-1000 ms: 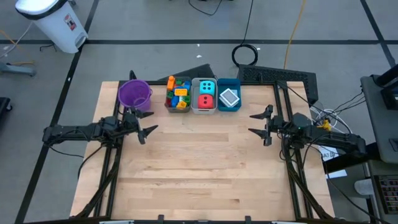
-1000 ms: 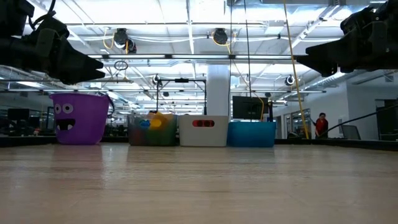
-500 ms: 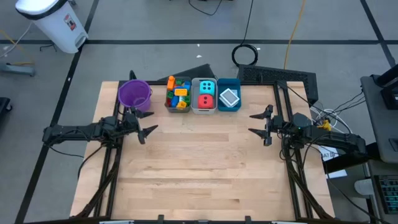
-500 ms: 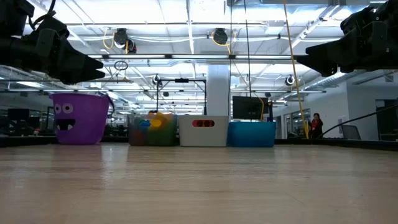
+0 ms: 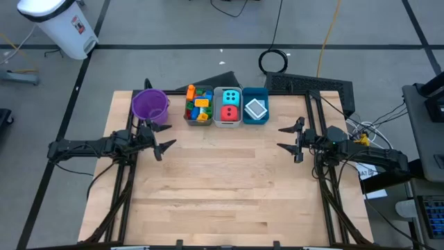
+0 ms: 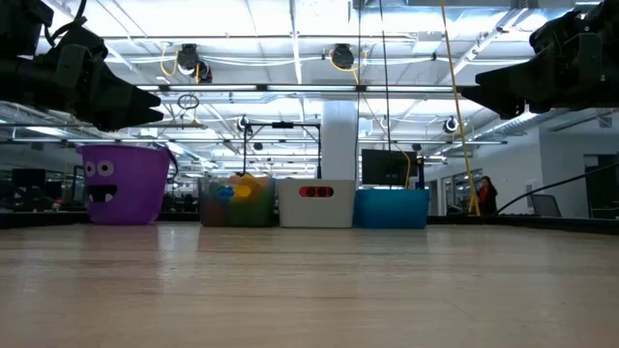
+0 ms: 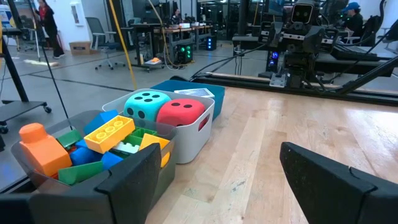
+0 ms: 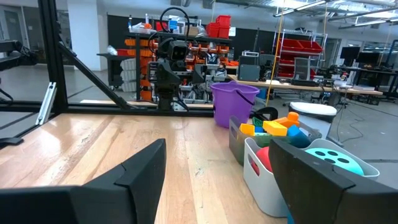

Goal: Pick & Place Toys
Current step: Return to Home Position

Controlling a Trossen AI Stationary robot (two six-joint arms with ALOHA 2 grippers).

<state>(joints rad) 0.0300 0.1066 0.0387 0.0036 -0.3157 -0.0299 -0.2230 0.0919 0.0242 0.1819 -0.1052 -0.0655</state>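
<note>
Left tool (image 5: 168,137) and right tool (image 5: 279,137) face each other across the worktop (image 5: 229,194). Each has its fingers spread wide, with nothing between them, and neither touches any object. In the low view we see both hanging well above the wood. We find the left tool near the left edge, just in front of the purple bucket (image 5: 150,105). The right tool is near the right edge, well apart from the blue bin (image 5: 265,93).

All the toys lie in three bins set side by side along the far edge, to the right of the bucket. The grey bin (image 5: 186,111) holds the bricks (image 5: 199,104), heaped to its rim, in blue, green, yellow and orange. The white bin (image 5: 228,124) holds the cyan die (image 5: 231,97) on its far side and the red die (image 5: 229,112) on its near side, the two touching. The blue bin holds the white flat pieces (image 5: 256,108).

Open wood runs between the two tools and on to the near edge. A narrower strip of wood lies in front of the bins.
</note>
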